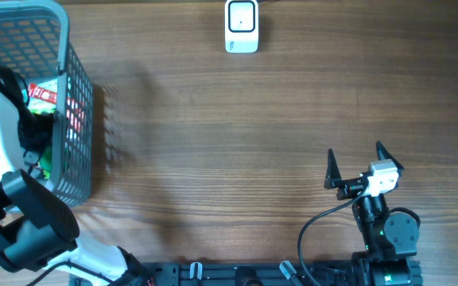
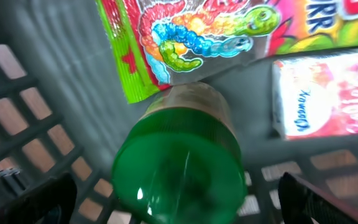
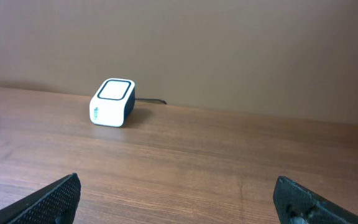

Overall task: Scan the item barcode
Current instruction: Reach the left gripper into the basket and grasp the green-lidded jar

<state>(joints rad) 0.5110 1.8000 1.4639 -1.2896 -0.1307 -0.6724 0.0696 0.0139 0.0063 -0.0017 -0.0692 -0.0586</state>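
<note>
The white barcode scanner [image 1: 242,26] stands at the table's far edge, and the right wrist view shows the scanner [image 3: 112,102] ahead to the left. My left gripper [image 2: 179,202] is down inside the grey basket [image 1: 78,103], open, its fingers [image 2: 42,202] well apart on either side of a green-capped bottle [image 2: 179,162] standing on the basket floor, touching nothing. A gummy-worm candy bag [image 2: 185,37] and a pink-and-white pack [image 2: 328,93] lie just beyond the bottle. My right gripper [image 1: 356,155] hovers open and empty over the front right of the table.
The basket's lattice walls [image 2: 23,124] close in round the left gripper. A red-and-white packet [image 1: 42,95] shows in the basket from above. The scanner's cable [image 3: 151,101] runs off behind it. Bare wooden tabletop [image 1: 229,143] lies between basket and right arm.
</note>
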